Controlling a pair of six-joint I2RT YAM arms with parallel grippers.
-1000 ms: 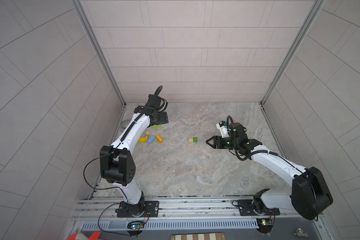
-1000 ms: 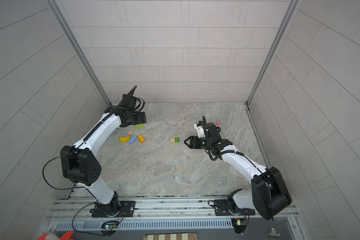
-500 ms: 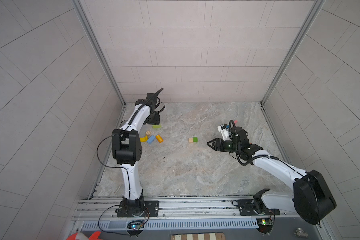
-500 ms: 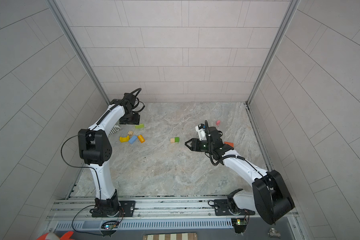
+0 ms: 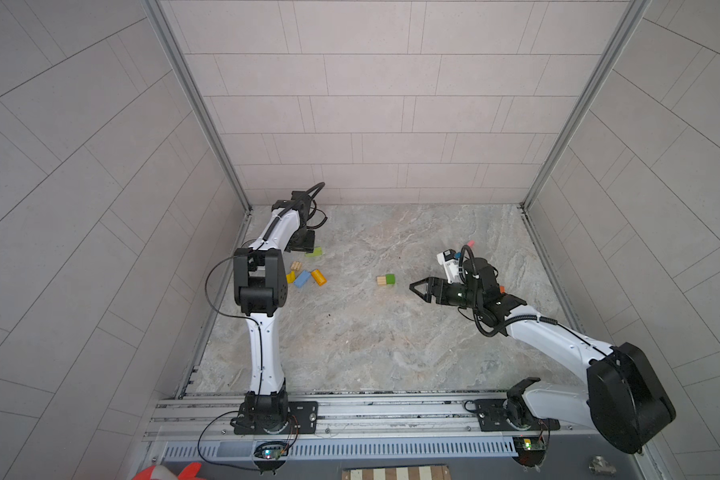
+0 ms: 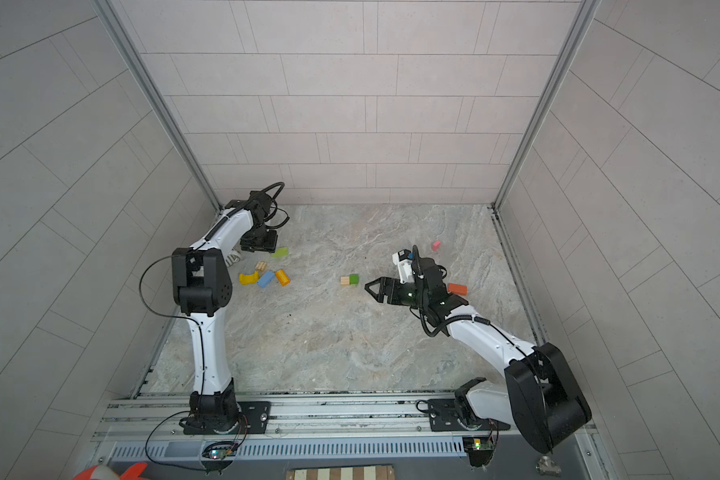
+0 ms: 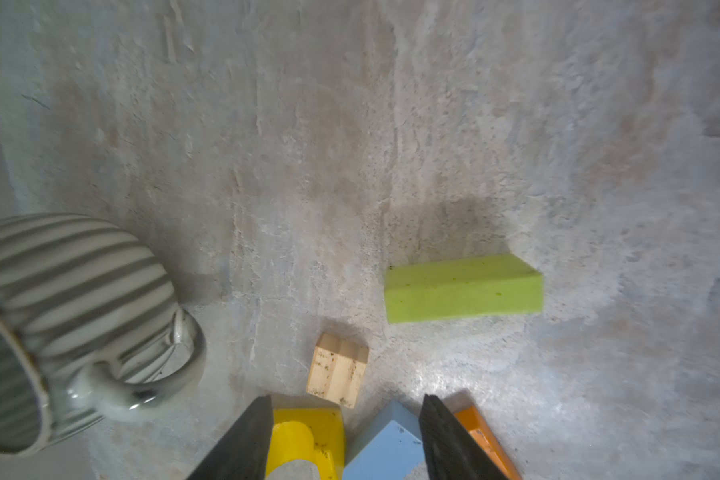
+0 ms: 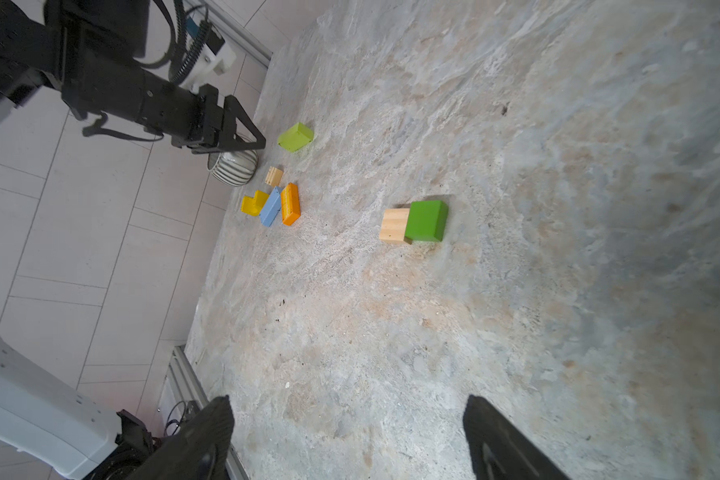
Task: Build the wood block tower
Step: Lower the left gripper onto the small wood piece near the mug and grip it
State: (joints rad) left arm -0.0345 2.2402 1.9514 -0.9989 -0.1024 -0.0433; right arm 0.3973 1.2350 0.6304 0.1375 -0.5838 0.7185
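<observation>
1. Change, left arm: a second ago the elbow lay low and out toward the left wall. It now stands upright above the base. The left gripper has shifted slightly toward that wall, in the table's back-left corner.
2. Change, right arm: the right gripper sits much where it was. The wrist has moved enough to uncover a red-orange block that was hidden a second ago.
3. Change, blocks: none has moved.
4. Left gripper state: in the wrist view its fingers stand partly apart with nothing clamped. It hangs above the yellow arch and the blue block.
5. Right gripper state: jaws spread wide and empty. It points at the central pair of cubes and is clear of them.
6. Tower: not built, as no block rests on another.
7. Left cluster: yellow arch, blue block and orange block lie close together. The ridged tan block lies just beside them and the lime block lies near it, apart.
8. Centre: the tan cube and the green cube lie side by side, touching.
9. Right rear: a pink block lies alone, well apart from the rest.
10. Other item: a ribbed mug stands by the left wall, near the left cluster.
</observation>
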